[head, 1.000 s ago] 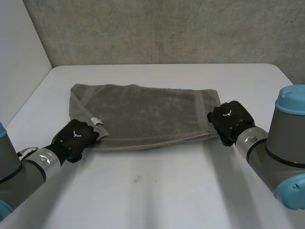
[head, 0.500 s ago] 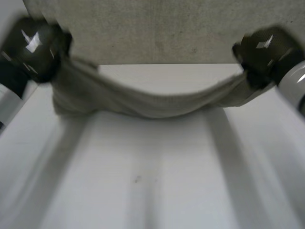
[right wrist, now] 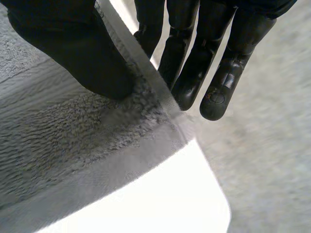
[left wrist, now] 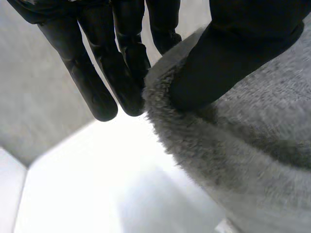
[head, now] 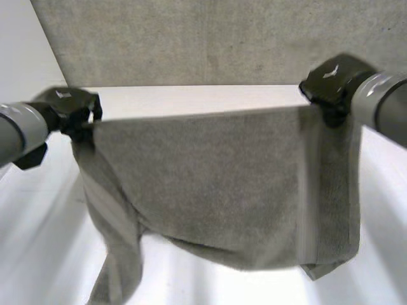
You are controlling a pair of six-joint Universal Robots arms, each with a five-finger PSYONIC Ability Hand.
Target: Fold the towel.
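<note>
Head view: left hand (head: 67, 108) and right hand (head: 331, 82) pinch fuzzy, seemingly terry towel (head: 210, 184).

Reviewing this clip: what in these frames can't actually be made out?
1. Head view: the towel's lower left end runs off the bottom edge.
2. Head view: the hanging towel hides most of the table; whether its hem touches the table is unclear.
3. Head view: the left hand and right hand show their backs, hiding their pinch on the top corners.
4. Wrist views: the towel covers part of each hand's fingers.
</note>
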